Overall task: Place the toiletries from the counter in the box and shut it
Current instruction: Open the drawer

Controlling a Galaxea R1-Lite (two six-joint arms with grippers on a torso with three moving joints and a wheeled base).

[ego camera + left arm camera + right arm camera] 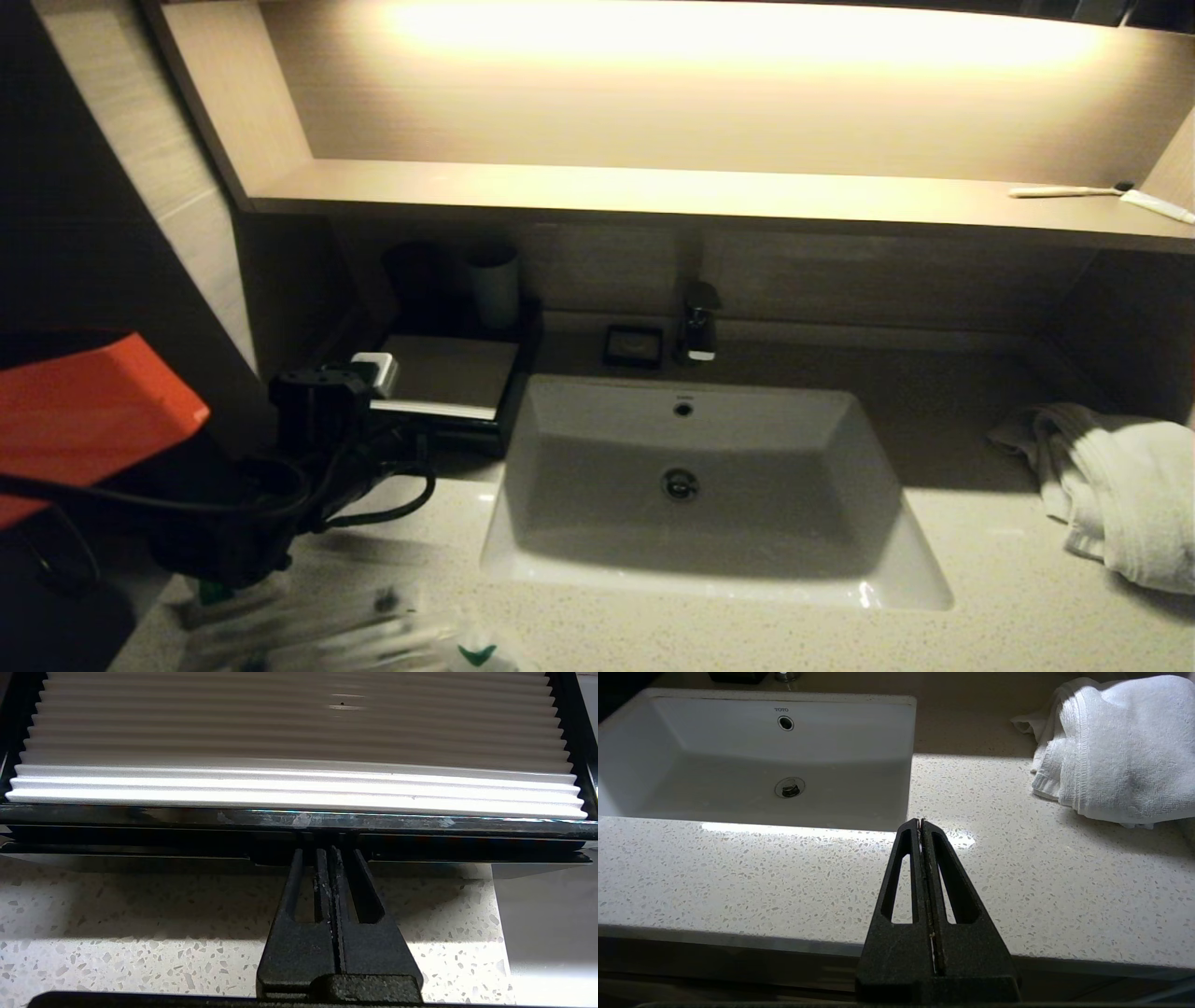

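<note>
Progress looks slight in the head view: the toiletries [345,639] lie in a loose wrapped heap on the table [980,579], below and nearer the camera than the left gripper [369,373], none of them visibly inside anything. The box [448,383] sits just ahead of that gripper, beside the basin [700,485], its pale top panel showing, and whether its drawer stands out at all cannot be told from here. A cup [493,285] stands behind the box, and a towel [1120,495] lies far off to the other side, well apart from the work.

From the left wrist, the left gripper [332,851] has its fingers pressed together with nothing between them, the tips reaching up to the dark front edge of the box [299,821], touching or all but touching it. The ribbed cream panel fills the space beyond the tips. No sachet is seen near the gripper in this view. This reads as work on the drawer front, though pulling or pushing cannot be told.

From the right wrist, the right gripper [920,823] hangs parked over the table's near edge, fingers together and empty, the basin [761,765] ahead of it and the towel [1111,751] off to one side.

Judging by all this, the loading and the closing both remain to be done.
</note>
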